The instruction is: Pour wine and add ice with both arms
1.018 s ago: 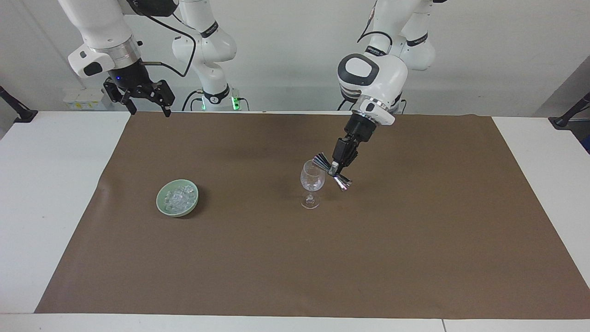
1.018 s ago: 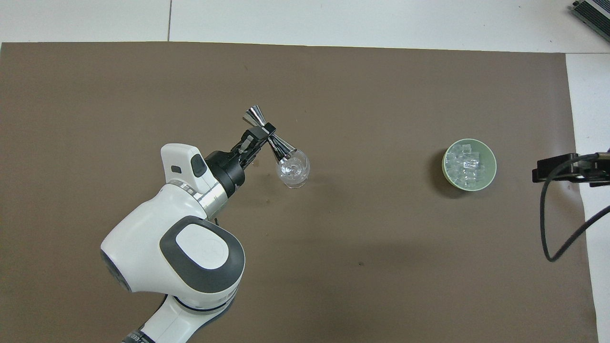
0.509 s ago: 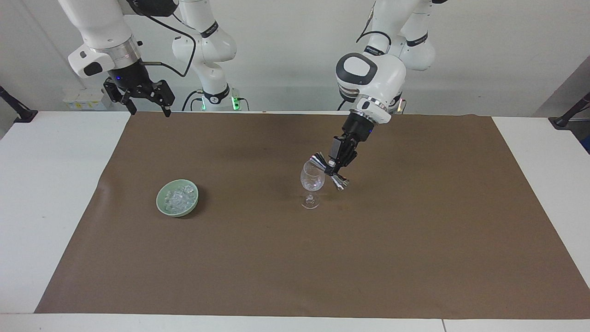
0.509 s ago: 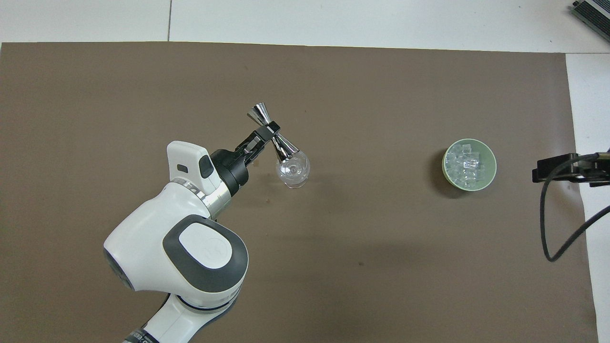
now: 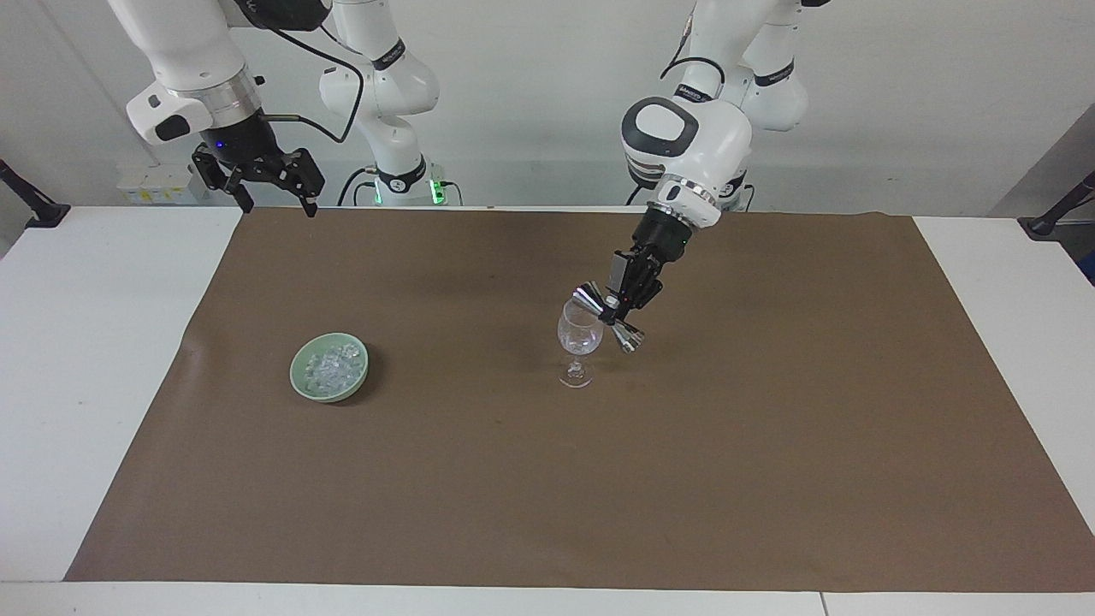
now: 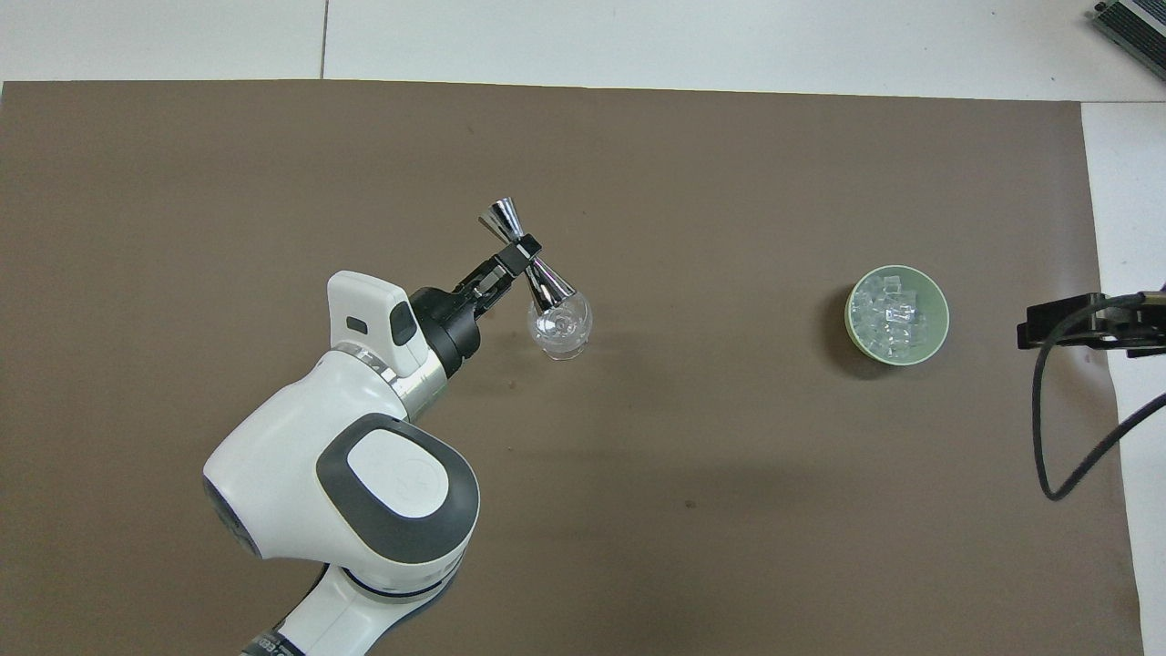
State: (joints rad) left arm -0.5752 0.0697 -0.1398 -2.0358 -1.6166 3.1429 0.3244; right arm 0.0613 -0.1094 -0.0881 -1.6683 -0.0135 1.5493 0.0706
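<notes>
Left gripper [image 5: 612, 310]: your jaws are closed on the waist of one silver jigger [image 5: 609, 318], tipped so one cup sits over the rim of the wine glass [image 5: 578, 340].
Right gripper [image 5: 272, 190]: it waits above the tabletop [image 5: 103, 342] edge at the right arm's end, jaws spread wide, holding nothing.
Ice [image 5: 332, 368]: one heap of clear chunks in one green bowl [image 5: 301, 376], well apart from the glass, toward the right arm's end.
Surroundings: one brown mat [image 5: 770, 445] carries glass and bowl; you have only bare mat between them.
Count: two arms, one jigger, one glass, one bowl.
Cable [image 6: 1061, 437]: one black loop hangs by the right gripper.
</notes>
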